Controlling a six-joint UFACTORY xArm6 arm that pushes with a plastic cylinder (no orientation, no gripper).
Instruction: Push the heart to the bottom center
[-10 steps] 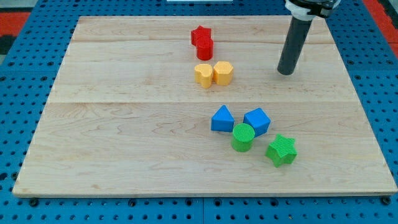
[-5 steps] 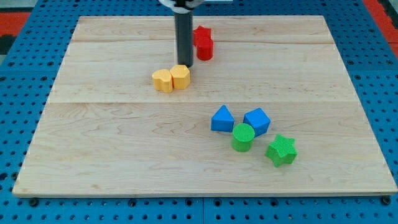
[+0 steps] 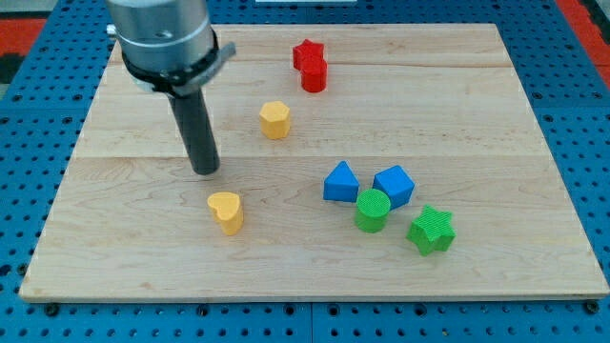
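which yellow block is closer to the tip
The yellow heart, just below and right of my tip; the yellow hexagon sits farther off, up right.

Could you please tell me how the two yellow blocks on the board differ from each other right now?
The yellow heart has a notched, lobed top; the yellow hexagon has flat facets. The heart lies nearer the view's bottom, just below and right of my tip; the hexagon sits higher, right of the tip, nearer the red blocks. Both are yellow, stand alone, and nothing touches them.
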